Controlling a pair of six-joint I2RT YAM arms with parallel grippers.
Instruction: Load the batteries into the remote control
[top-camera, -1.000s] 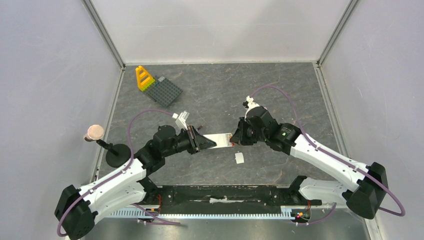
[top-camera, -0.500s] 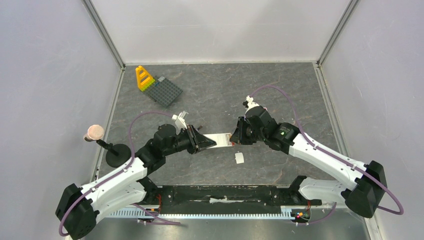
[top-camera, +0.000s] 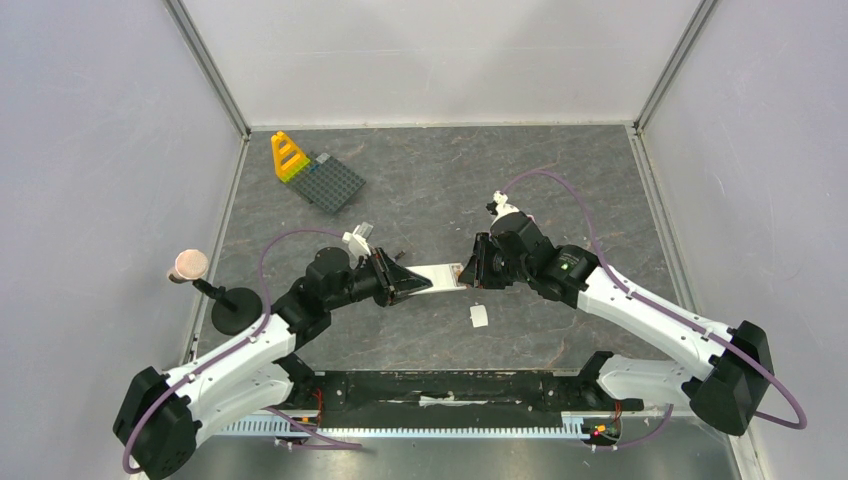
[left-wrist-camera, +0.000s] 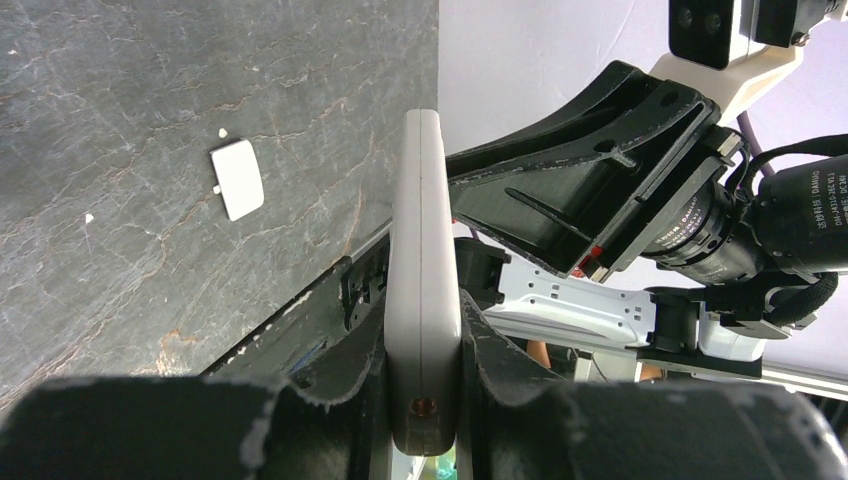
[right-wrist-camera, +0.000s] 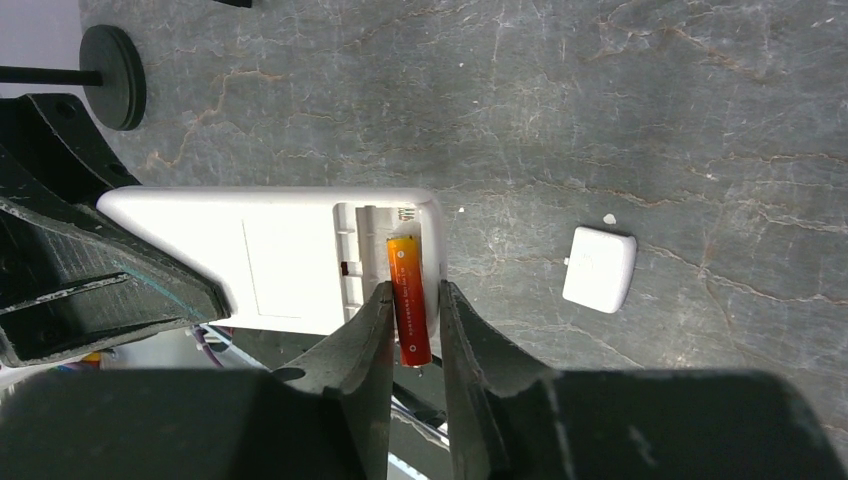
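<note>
Right now one red-orange battery (right-wrist-camera: 410, 300) is between the fingers of the right gripper (right-wrist-camera: 412, 335) but not gripped, jaws part open around its lower half. Its top end is inside the open compartment at the end of the white remote control (right-wrist-camera: 260, 262). Its bottom end sticks out past the remote's near edge, so it looks only part seated. The slot beside it looks empty, though shadow makes that hard to confirm. No other batteries are visible. The left gripper (left-wrist-camera: 425, 385) clamps the opposite end of the remote, jaws shut tight on it, presenting the open end to the right arm. The battery cover (right-wrist-camera: 598, 268) lies loose on the grey table (right-wrist-camera: 700, 120), near the remote's end but apart from it.

The step in hand is judged to be seating the first battery. To do it well:
- Line the battery up parallel with the slot wall.
- Slide it lengthwise until its end clears the edge and meets the contacts at the far end.
- Press it down flat.
- Have the left arm hold the remote rigid so the push does not twist it.
</note>
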